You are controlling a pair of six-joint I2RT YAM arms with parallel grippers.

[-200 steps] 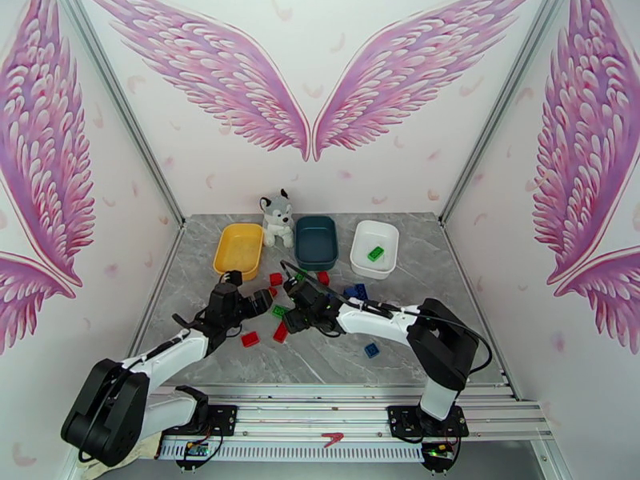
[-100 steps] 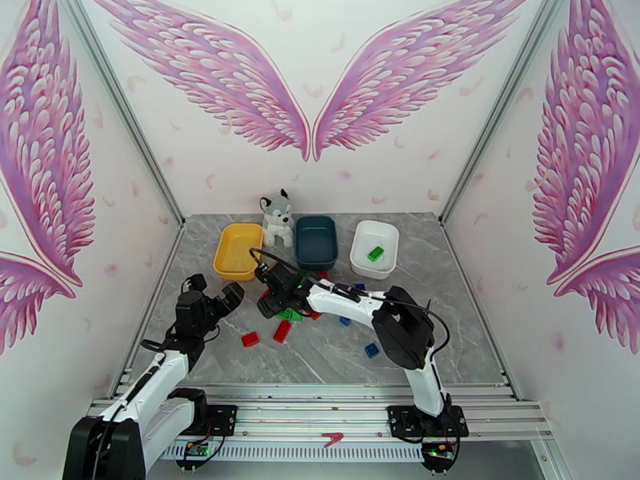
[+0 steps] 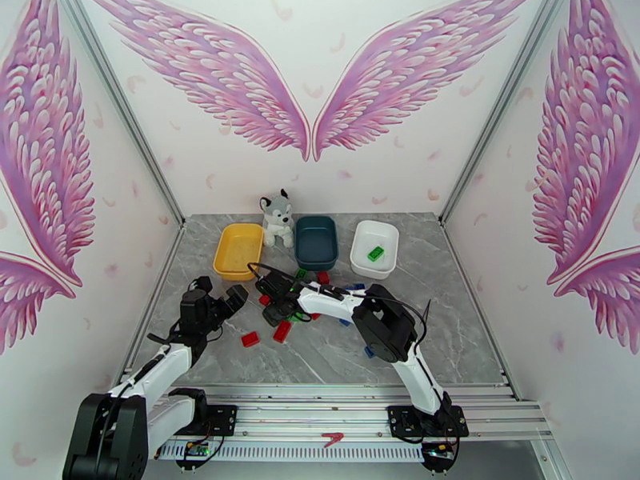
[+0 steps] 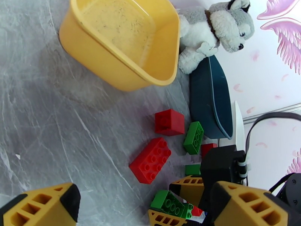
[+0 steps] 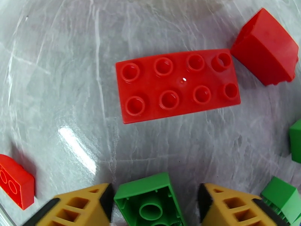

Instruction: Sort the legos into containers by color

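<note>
1. Right wrist view gives me the picture: the right gripper (image 5: 154, 191) has its jaws open around a green lego (image 5: 150, 202), hollow underside towards the lens. One of its fingers (image 5: 81, 206) looks flush. A sliver of table (image 5: 56, 72) shows beside the other, so I judge the lego off-centre between them.
2. That lego sits low over the table, on the near side of the yellow tray (image 3: 238, 251). A red eight-stud lego (image 5: 177, 85) lies flat there too.
3. I'd close the jaws, then lift straight up before travelling, so the hard, slick plastic doesn't twist out or clip the red one.
4. Destination, I reckon, is the white tray (image 3: 374, 234), two along from the yellow tray, past the teal tray (image 3: 316, 242). It already holds one green brick (image 3: 375, 253).
5. Left gripper (image 3: 218, 294) hangs off the yellow tray's near end, jaws wide apart and empty. I'd have it wait there.
6. Trays are smooth, shallow and round-cornered, so a low release should stop a bounce. The husky plush (image 4: 210, 29), soft and furry, sits just beside the yellow tray.
</note>
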